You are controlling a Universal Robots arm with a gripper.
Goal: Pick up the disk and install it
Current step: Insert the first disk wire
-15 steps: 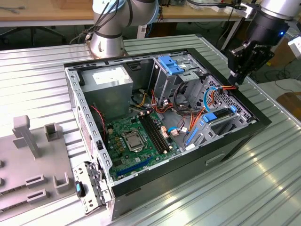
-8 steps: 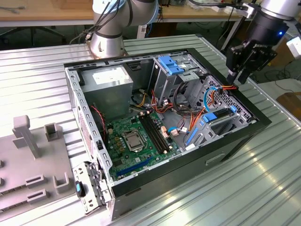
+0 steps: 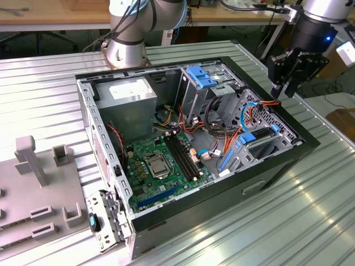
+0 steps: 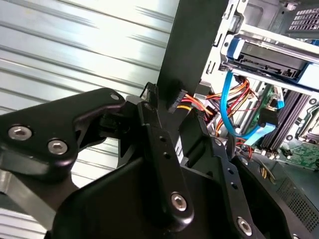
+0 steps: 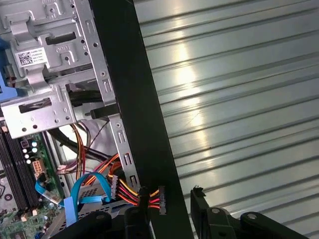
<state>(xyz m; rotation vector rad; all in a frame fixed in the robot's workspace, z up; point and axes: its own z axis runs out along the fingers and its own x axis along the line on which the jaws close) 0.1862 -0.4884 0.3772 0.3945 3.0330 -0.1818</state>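
Note:
The disk (image 3: 260, 141) is a dark flat drive with bright blue side rails. It lies inside a metal bay at the near end of the open computer case (image 3: 277, 166), on the exterior view's right. In the second wrist view the disk (image 4: 271, 54) sits seated in that bay, with blue and orange cables below it. My gripper (image 3: 284, 91) hangs open over the case's black side wall, apart from the disk. Its black fingers (image 5: 137, 219) straddle the wall beside a black power connector (image 5: 160, 196) on red and yellow wires. In the second wrist view the gripper (image 4: 177, 119) holds nothing.
Inside the case are a big grey box with a white label (image 3: 130, 97), a metal cage with a blue top latch (image 3: 201, 77) and the green motherboard (image 3: 161, 160). Grey fixtures (image 3: 33, 160) stand at the exterior view's left on the ribbed metal table (image 3: 294, 221).

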